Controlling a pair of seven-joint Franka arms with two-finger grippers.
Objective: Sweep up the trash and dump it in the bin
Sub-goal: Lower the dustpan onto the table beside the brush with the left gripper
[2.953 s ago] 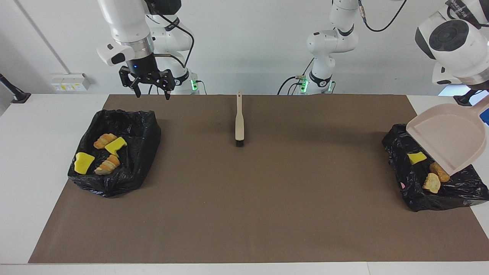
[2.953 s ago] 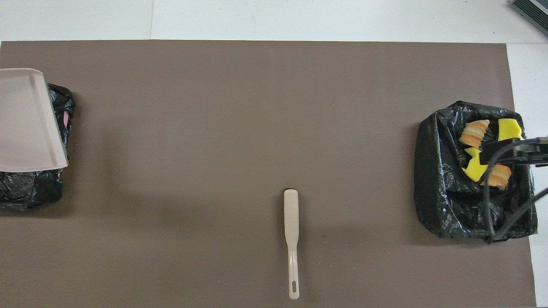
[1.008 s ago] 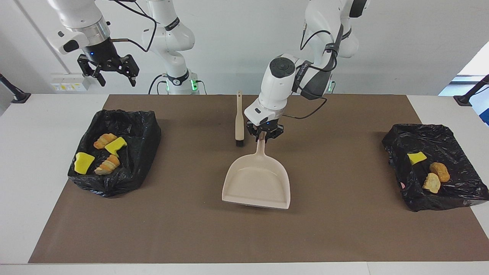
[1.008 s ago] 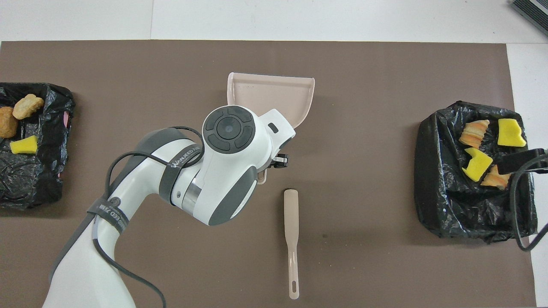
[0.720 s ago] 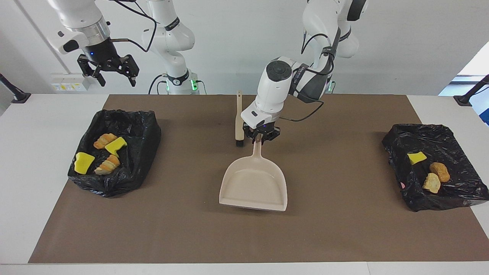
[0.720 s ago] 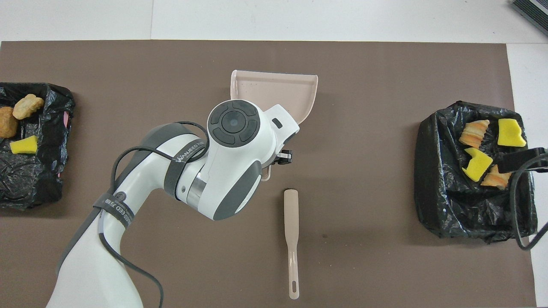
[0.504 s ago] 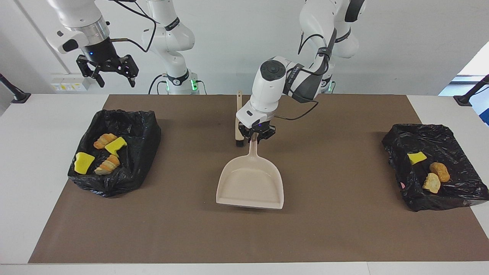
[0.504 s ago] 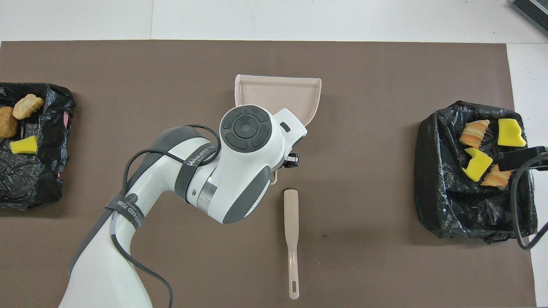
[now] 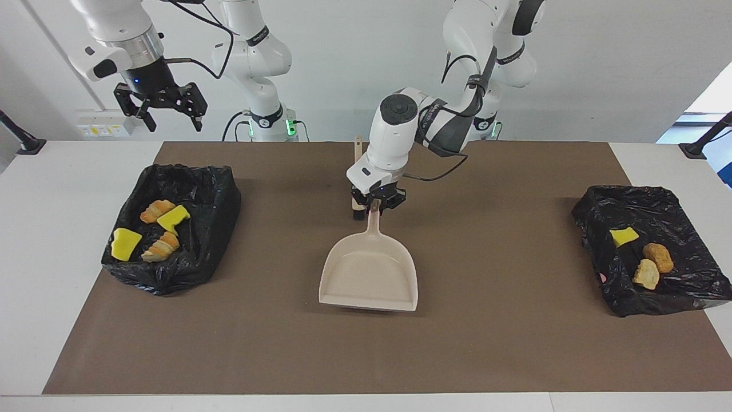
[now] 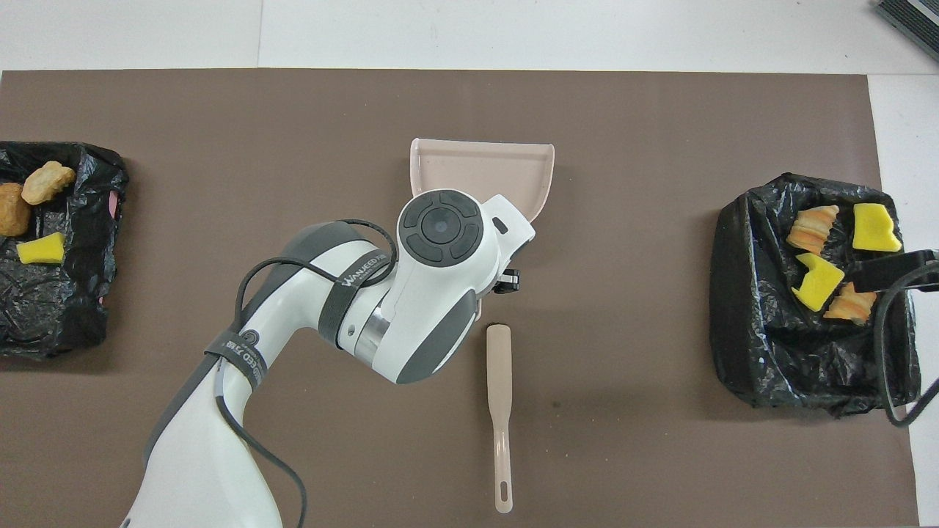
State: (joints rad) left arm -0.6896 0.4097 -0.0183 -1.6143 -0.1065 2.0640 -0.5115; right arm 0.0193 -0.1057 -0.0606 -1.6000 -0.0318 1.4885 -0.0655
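My left gripper [image 9: 376, 205] is shut on the handle of the beige dustpan [image 9: 369, 274], which is held empty, low over the mat's middle; in the overhead view the arm hides the handle and only the pan [image 10: 480, 172] shows. The beige brush [image 9: 358, 150] lies on the mat right beside this gripper [image 10: 499, 396]. All the trash is in two black bag-lined bins. The bin [image 9: 189, 174] at the right arm's end holds several yellow and croissant-like pieces [image 9: 166, 220]. The bin [image 9: 629, 194] at the left arm's end holds three [image 9: 623, 236]. My right gripper [image 9: 176, 123] is open and empty, high over its bin.
A brown mat [image 9: 514, 355] covers most of the white table [image 9: 57, 257]. The bins [image 10: 748, 293] [image 10: 73, 308] stand at the mat's two ends. The right arm's cable [image 10: 880, 352] hangs over its bin in the overhead view.
The left arm carried the dustpan from over its bin down to the mat's middle, then shifted it toward the right arm's end, up beside the brush. The right gripper moved only slightly outward.
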